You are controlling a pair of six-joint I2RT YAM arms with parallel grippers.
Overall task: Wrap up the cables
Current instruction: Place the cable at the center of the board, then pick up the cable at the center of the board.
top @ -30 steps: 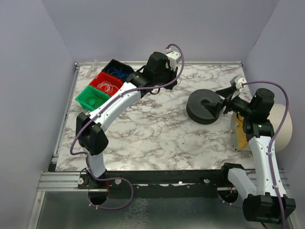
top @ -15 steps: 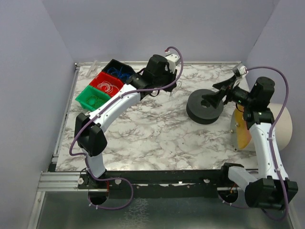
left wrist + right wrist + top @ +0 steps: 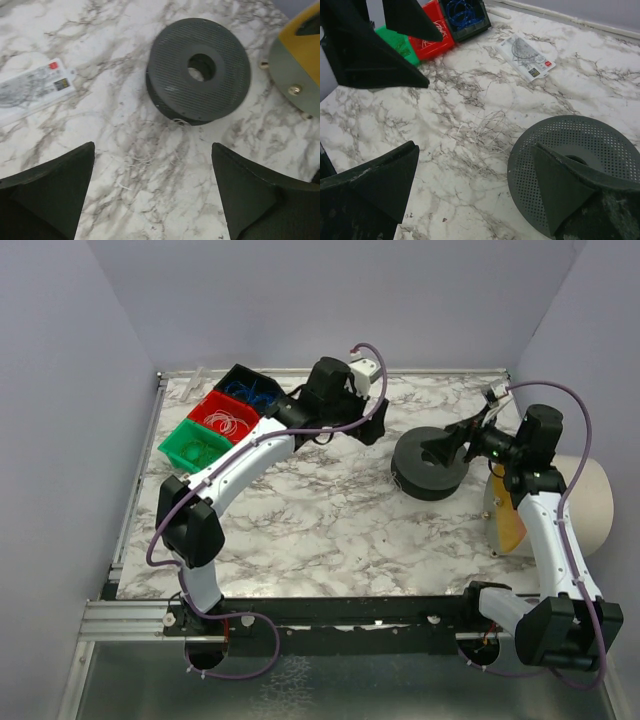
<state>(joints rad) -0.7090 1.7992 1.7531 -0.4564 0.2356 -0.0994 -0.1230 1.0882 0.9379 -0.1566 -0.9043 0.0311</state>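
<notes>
No cables are seen wound on the black spool (image 3: 430, 462), laid flat right of centre on the marble table (image 3: 330, 530). Left gripper (image 3: 372, 432) is seen wide open at upper centre, nothing gripped. Right gripper (image 3: 447, 448) is spread wide too, one finger (image 3: 570, 195) over the spool's top face.

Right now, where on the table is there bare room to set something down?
The near marble table between the left arm and the spool is bare. Crowded: bins far left, spool and right gripper on the right.

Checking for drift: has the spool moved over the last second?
No. The spool keeps the same spot, same gap to the table's far edge.
</notes>
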